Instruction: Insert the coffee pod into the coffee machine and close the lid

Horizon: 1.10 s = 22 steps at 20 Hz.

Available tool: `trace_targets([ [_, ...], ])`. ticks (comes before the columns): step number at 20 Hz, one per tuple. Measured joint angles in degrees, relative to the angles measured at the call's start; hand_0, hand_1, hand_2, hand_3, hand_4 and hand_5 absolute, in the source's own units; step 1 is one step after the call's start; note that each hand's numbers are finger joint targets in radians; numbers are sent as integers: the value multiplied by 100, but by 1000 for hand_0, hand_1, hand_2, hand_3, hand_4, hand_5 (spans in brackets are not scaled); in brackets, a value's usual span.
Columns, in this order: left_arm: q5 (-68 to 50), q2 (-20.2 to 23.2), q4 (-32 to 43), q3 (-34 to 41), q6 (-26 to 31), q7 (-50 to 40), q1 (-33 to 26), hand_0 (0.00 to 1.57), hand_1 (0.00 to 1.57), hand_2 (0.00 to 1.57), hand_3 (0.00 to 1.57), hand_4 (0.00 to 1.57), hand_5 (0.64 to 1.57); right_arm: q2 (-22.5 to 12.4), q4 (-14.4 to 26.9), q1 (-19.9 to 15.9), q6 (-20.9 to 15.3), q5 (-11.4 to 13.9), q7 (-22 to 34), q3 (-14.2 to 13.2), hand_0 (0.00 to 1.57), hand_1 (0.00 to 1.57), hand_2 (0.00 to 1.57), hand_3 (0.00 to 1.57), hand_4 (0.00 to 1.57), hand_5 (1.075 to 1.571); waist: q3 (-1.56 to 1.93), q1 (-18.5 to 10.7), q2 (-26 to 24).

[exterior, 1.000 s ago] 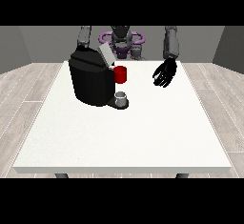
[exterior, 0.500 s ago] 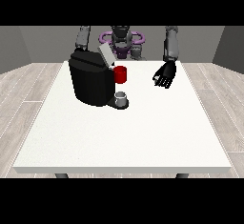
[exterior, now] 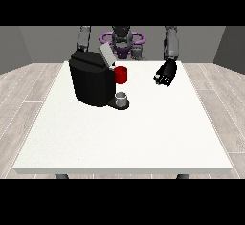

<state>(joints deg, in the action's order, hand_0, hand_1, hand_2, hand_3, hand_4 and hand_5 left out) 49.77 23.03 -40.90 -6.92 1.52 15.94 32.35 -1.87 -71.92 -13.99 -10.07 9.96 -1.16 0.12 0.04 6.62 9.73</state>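
white table (exterior: 143, 138), black coffee machine (exterior: 91, 81) on its far left part, my hand at the view's right (exterior: 166, 73) off to the machine's right.
machine lid (exterior: 106, 55) is tilted up, not closed. a red thing at the machine (exterior: 121, 74) sits at its front, and a grey thing (exterior: 122, 97) sits on the machine's base just below it; that's not the pod. my hand at the view's right hangs over the table, well apart from the machine, fingers curled in, holding the small whitish pod. my other hand is hidden behind the machine.
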Motion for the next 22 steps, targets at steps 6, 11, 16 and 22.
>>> trace_targets([
  [6, -365, -188, -86, 270, 448, 209, 278, 1420, 1420, 1410, 1332, 518, 1571, -62, 291, -21, -97, 87, 15, -90, 0, 0, 0, 0, 0, 1571, -3, -105, -218],
  [11, -438, -362, -312, 255, 1142, -118, 580, 1402, 1402, 1390, 1329, 542, 1571, -111, 626, 7, -99, 97, -31, -175, 0, 0, 0, 0, 0, 1571, -1, -190, -548],
  [16, -552, -358, -550, 348, 1770, -339, 1054, 1403, 1403, 1396, 1341, 598, 1571, -131, 839, -17, -35, 59, -222, -220, 0, 0, 0, 0, 0, 1571, -1, -172, -690],
  [22, -570, -388, -591, 523, 2045, -653, 1495, 1340, 1340, 1372, 1351, 562, 1571, -38, 661, -80, 22, 73, -125, -91, 0, 0, 0, 0, 0, 1571, -3, 74, -727],
])
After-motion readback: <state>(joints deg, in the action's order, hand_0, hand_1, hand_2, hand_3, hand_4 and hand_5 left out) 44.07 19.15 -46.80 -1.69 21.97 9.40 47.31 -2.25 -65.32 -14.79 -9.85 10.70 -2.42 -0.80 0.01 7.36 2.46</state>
